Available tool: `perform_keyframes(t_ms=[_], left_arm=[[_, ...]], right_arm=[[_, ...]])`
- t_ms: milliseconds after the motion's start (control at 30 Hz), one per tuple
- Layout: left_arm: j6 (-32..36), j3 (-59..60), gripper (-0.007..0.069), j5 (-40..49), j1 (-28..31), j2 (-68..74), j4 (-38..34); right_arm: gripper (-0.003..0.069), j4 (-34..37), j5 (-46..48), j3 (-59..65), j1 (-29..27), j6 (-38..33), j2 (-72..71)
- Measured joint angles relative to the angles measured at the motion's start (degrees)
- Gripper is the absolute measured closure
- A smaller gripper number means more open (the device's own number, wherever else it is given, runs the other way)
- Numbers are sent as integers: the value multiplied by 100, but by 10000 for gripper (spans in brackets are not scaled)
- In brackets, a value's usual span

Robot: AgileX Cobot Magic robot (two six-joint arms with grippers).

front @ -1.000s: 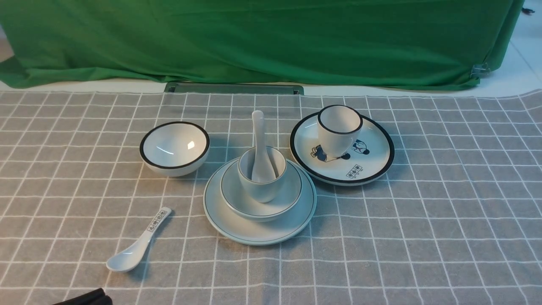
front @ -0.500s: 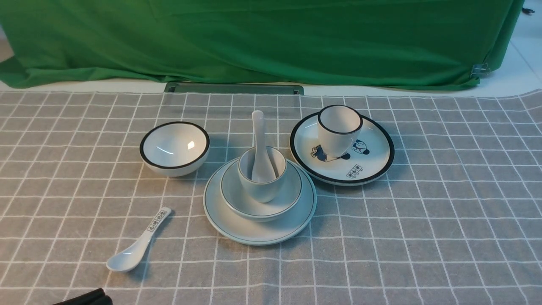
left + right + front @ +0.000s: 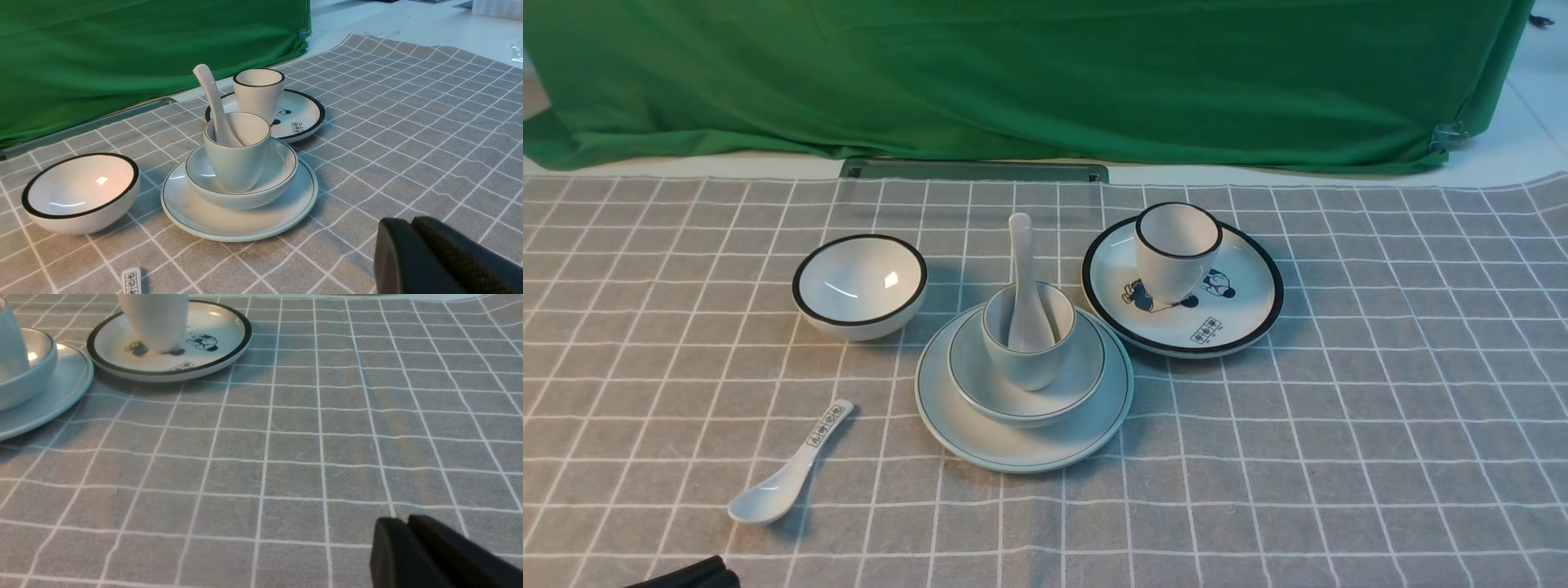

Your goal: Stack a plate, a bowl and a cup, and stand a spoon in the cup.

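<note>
The plate [image 3: 980,441] lies mid-table with the bowl [image 3: 980,384] in it and the cup [image 3: 1029,359] upright in the bowl. In the cup stands the spoon [image 3: 1021,253], its handle leaning toward the back. The left wrist view shows the same stack: plate [image 3: 245,220], bowl [image 3: 282,171], cup [image 3: 237,167], spoon [image 3: 208,90]. My left gripper [image 3: 410,222] is shut and empty, high over the cloth on the near side of the stack. My right gripper [image 3: 407,520] has its fingers together with nothing between them, over bare cloth well away from the plate [image 3: 53,400].
A black-rimmed bowl [image 3: 859,286] sits left of the stack. Behind it to the right, a cartoon plate [image 3: 1233,318] carries a bold-rimmed cup [image 3: 1176,249]. A spoon with a printed handle [image 3: 788,474] lies at front left. Green cloth [image 3: 1013,73] hangs along the back.
</note>
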Motion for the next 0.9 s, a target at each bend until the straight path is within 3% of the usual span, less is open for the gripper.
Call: perform_keyframes(t_ms=[700,900], left_arm=[[-56,0,612,-33,48,0,60],[-288,162,612,-1013,1055,-26,197]], right_arm=[[530,0,-16,0,0,0,0],[509,0,-16,0,0,0,0]])
